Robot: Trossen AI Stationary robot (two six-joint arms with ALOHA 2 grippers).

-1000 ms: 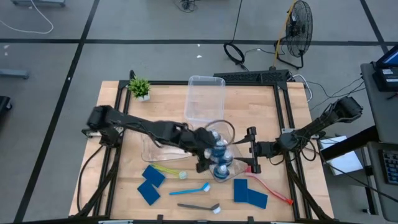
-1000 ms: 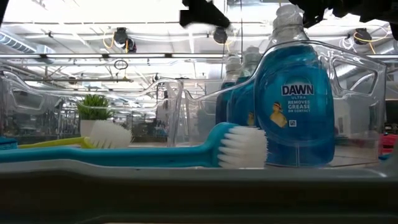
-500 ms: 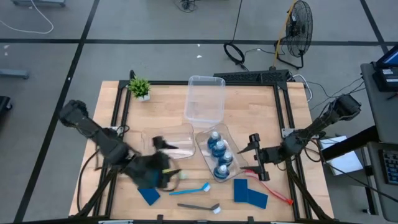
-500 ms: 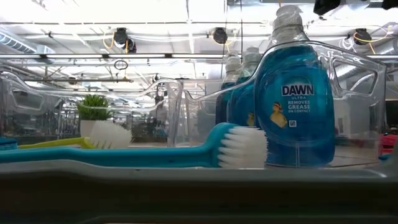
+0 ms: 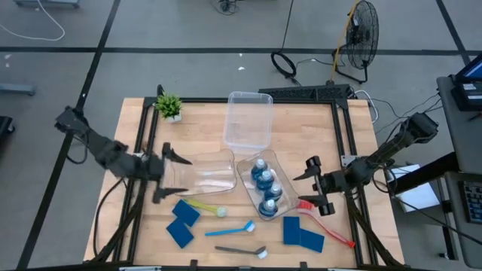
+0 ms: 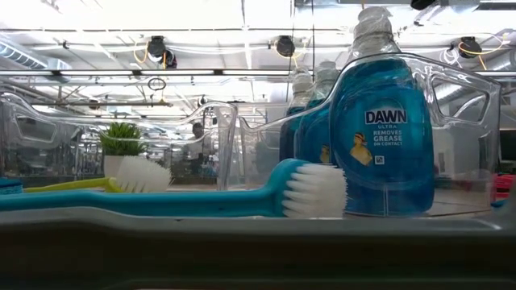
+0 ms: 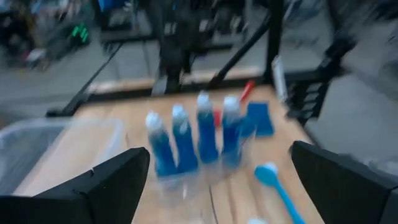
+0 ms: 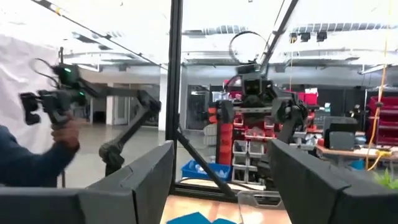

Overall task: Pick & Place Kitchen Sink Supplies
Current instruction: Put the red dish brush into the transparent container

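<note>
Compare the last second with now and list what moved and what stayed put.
The left hand drew back from over the bottles in their bin to the table's left side, open and empty. The right hand shifted only slightly, open beside the red brush. Bottles, sponges, other brushes and plant stayed put.

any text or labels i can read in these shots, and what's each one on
"DAWN" on the label of the nearest dish soap bottle, standing in a clear bin.
"ULTRA" just under it, same label.
"REMOVES GREASE ON CONTACT" below that, same label.
The small mark at the label's bottom is too small to read.
Labels of the bottles behind are hidden.
No readable text in the high or wrist views.
</note>
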